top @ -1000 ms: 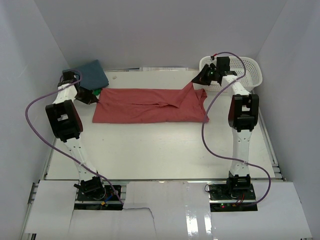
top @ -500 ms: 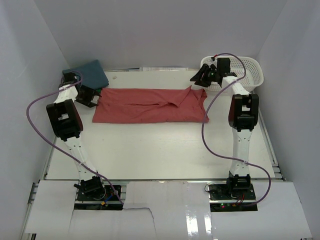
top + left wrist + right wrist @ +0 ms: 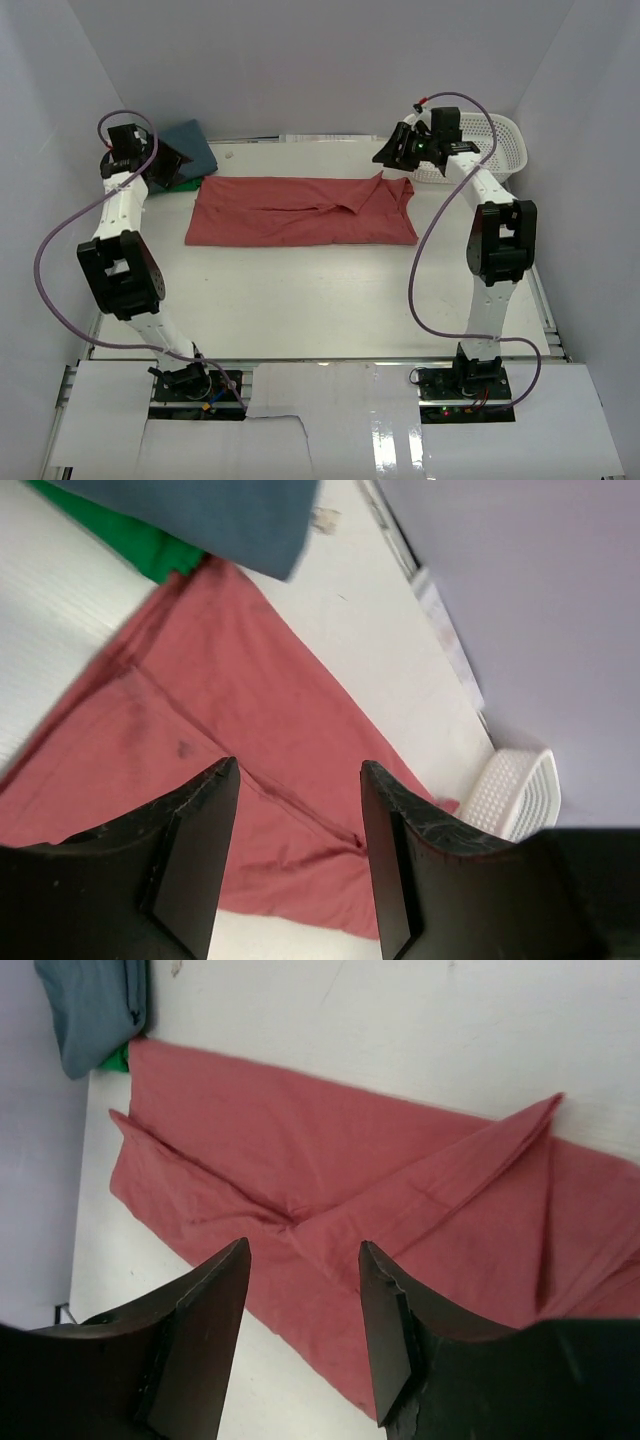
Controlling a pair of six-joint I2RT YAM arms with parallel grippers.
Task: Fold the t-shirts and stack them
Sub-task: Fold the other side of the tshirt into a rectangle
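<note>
L end effector (image 3: 297, 775) apart, empty | R end effector (image 3: 303, 1255) same | coral-red t-shirt (image 3: 300, 212) mid-frame, folded lengthwise, rumpled | tip: pinch both layers at edge, keep hems aligned

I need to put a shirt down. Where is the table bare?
Bare: the wide table strip between the red shirt and the arm bases; a narrow strip behind that shirt. Crowded: far-left corner, blue shirt on green shirt; far-right corner, basket.
</note>
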